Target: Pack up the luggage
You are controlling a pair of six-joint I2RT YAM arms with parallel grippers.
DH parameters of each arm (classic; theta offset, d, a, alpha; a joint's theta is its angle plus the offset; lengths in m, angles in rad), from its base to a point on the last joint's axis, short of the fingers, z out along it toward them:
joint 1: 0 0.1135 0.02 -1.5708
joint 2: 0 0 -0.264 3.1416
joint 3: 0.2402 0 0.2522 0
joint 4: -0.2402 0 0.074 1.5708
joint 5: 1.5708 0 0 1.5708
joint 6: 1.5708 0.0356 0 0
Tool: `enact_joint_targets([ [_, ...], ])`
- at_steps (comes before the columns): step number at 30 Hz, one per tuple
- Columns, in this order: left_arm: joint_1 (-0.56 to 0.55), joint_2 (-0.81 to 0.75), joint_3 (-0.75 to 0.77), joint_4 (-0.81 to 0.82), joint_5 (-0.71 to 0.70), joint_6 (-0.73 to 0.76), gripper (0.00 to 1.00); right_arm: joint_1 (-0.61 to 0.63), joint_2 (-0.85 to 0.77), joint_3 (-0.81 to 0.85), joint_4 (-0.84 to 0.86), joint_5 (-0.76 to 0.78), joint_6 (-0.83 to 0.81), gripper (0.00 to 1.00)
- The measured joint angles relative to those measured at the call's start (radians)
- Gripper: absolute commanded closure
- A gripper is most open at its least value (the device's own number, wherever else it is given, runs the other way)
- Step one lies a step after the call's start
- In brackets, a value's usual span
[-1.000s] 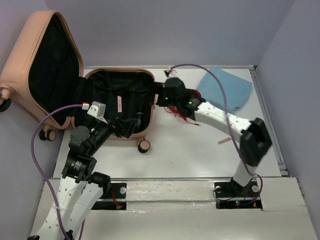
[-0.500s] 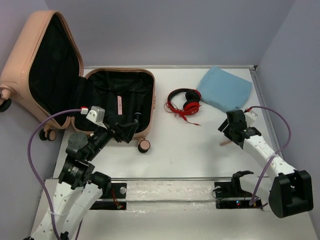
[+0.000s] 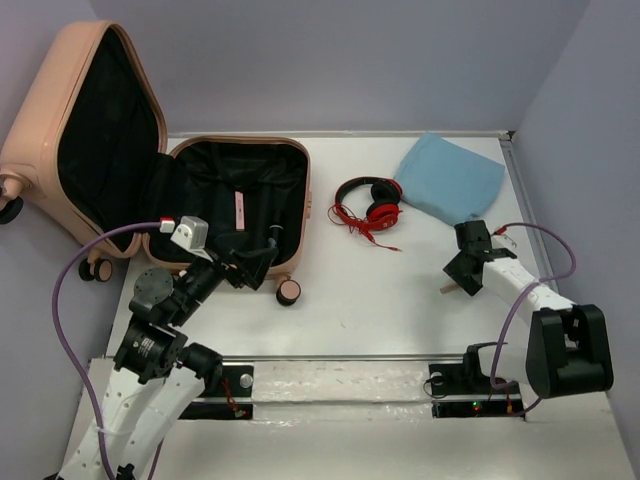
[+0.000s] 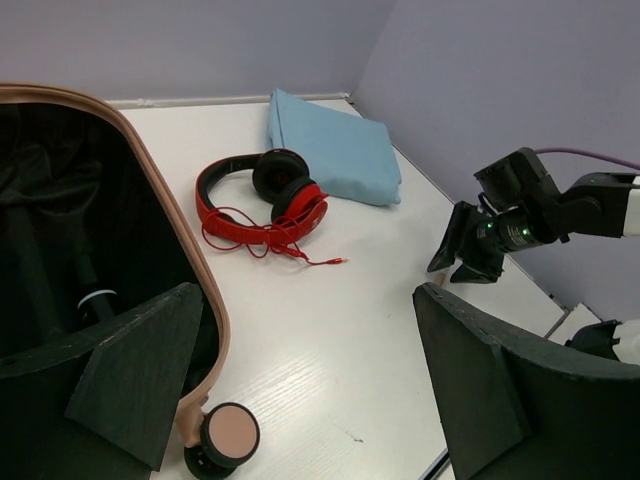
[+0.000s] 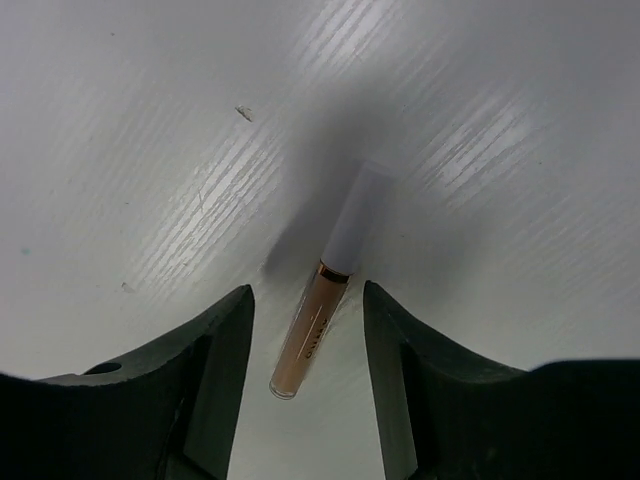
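luggage (image 3: 45,100) laid open at far-left of table (image 3: 380,310), lid raised to the left | left gripper (image 3: 252,262) spread wide above its near rim | right gripper (image 3: 458,275) parted, set astride lip-gloss tube (image 5: 328,282), untouched

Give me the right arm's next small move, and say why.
Probably close the right claw on the peach tube. In the right wrist view the tube lies flat on the white table between the two fingers, which stand apart on either side without touching it. Nothing is held, so a grip likely comes before any lift toward the luggage.
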Motion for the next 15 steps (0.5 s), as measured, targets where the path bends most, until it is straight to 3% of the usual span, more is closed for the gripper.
enact_joint_targets([
  [5,-0.001,-0.007,0.000,-0.011,-0.010,0.003,0.01,-0.003,0.076,0.005,0.021,-0.018,0.006,0.68],
  [8,-0.001,-0.010,0.000,-0.012,-0.014,0.006,0.01,-0.003,0.105,0.019,0.036,-0.021,0.003,0.82],
  [9,-0.001,-0.010,0.000,-0.012,-0.014,0.006,0.01,-0.003,0.109,0.020,0.046,-0.021,0.002,0.92],
  [15,-0.001,-0.010,0.000,-0.013,-0.015,0.006,0.01,-0.008,0.069,0.011,0.079,-0.064,-0.042,0.93],
])
